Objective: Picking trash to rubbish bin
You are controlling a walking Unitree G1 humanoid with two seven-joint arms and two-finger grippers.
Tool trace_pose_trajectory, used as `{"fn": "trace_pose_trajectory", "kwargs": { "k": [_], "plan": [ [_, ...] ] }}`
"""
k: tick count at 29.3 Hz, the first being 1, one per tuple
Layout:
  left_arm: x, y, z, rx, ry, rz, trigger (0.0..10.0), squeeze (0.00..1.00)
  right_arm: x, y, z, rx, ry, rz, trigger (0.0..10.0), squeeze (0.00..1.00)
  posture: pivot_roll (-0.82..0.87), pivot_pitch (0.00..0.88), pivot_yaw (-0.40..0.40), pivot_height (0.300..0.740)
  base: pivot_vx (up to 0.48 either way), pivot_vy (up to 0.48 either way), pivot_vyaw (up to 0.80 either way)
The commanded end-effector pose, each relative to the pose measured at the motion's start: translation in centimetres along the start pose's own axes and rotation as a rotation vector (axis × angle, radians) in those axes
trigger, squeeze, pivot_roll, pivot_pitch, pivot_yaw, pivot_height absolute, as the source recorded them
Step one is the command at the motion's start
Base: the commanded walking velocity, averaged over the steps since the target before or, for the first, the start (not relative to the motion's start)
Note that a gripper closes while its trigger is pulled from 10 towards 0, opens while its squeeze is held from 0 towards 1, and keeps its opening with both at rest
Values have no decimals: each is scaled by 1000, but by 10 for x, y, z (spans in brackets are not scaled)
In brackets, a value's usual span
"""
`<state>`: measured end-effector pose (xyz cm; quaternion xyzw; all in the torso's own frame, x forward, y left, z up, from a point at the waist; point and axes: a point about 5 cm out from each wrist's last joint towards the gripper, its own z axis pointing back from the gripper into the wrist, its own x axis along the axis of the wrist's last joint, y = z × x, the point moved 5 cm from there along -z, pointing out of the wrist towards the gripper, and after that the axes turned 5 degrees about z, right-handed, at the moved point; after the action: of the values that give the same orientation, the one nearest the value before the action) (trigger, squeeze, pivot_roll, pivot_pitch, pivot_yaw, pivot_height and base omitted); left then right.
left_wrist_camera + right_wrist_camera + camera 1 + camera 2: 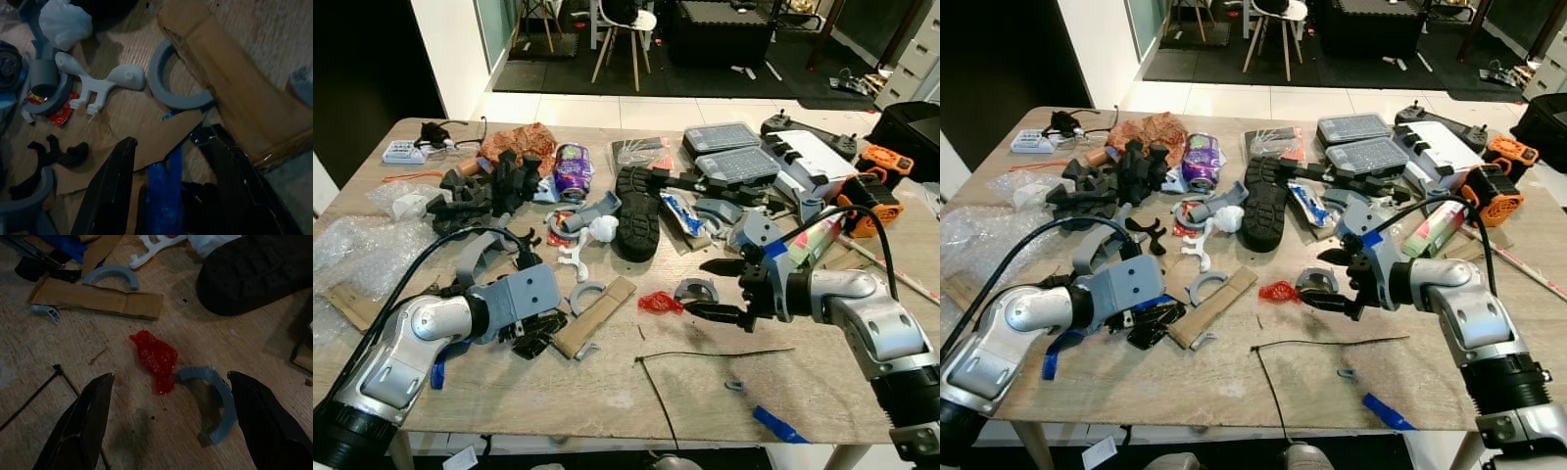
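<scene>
Clutter covers the pale wooden table [607, 392]. The target item, a crumpled red plastic wrapper [658, 302], lies on bare wood near the table centre, touching a grey curved plastic ring segment [696, 290] at its 3 o'clock side.

Right gripper [717, 290]: positioned just beside the wrapper, at its 3 o'clock. Jaws are released and spread wide, one black finger above and one below the line to the wrapper. In the right wrist view the two fingers frame the wrapper [155, 358] and the grey ring segment [215, 404]; neither finger touches the wrapper.

Left gripper [530, 331]: low over the table at the wrapper's 9 o'clock, well apart from it. Jaws are parted around a blue plastic strip [165, 191] and black scrap; whether they are pressing on the strip cannot be told. A flat brown cardboard strip [595, 315] lies just beside this gripper, between it and the wrapper, next to a second grey plastic half-ring [178, 93].

Other items: a black rubber shoe sole [637, 211] at the wrapper's 12 o'clock; a white plastic bracket [100, 85] near the sole; a thin black cable tie [705, 354] at the wrapper's 5 o'clock; a purple drink can [573, 166] toward the far edge.
</scene>
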<state>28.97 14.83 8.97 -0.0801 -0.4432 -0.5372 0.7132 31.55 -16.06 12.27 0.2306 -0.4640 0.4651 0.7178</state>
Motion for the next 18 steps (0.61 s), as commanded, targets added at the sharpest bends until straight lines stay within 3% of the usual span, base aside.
{"fn": "trace_pose_trajectory", "kwargs": {
  "k": [1,4,10,14,16,18],
  "plan": [
    [6,-4,0,-21,-21,48,10000,0,-2,3,-1,8,25,10,10000,0,26,0,-15,740,0,0,0],
    [21,-8,-2,-43,-96,178,10000,0,-4,2,-1,0,38,14,10000,0,24,0,-15,740,0,0,0],
    [30,-10,-2,-46,-142,302,10000,0,-7,2,-3,-4,51,14,10000,0,25,0,-15,740,0,0,0],
    [37,-4,0,-43,-166,453,10000,0,-10,2,-3,-10,63,13,10000,0,23,0,-14,740,0,0,0],
    [37,-4,0,-43,-166,453,10000,0,-10,2,-3,-10,63,13,10000,0,23,0,-14,740,0,0,0],
    [43,-8,1,-85,-177,530,10000,0,-12,1,-4,-16,70,15,10000,0,23,0,-14,740,0,0,0]
  ]
}}
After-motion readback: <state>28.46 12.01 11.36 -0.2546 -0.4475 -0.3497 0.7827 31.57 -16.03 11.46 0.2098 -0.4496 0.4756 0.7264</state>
